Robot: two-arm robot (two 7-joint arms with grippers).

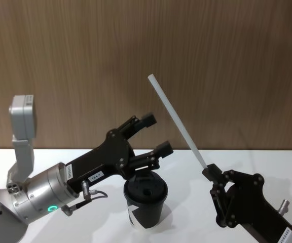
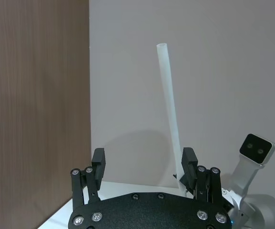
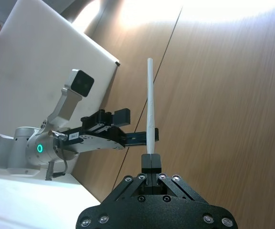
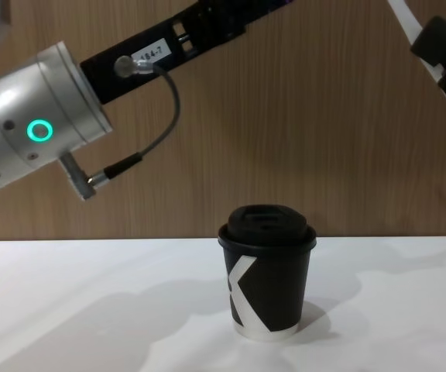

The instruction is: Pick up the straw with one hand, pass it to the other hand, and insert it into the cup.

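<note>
1. Holding the straw by its lower end, my right gripper is clenched on it, tilted upward.
2. My left gripper gapes above the cup, near the straw, not touching.
3. I'd centre the straw between those fingers before closing.

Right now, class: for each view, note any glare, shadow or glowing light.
Right wrist view: glare whitens the wood panel behind the straw clamped in the right gripper. Chest view: the coffee cup throws soft shadows across the table. Left wrist view: a faint rounded shadow falls beyond the open left gripper. Head view: the green ring light glows.
</note>
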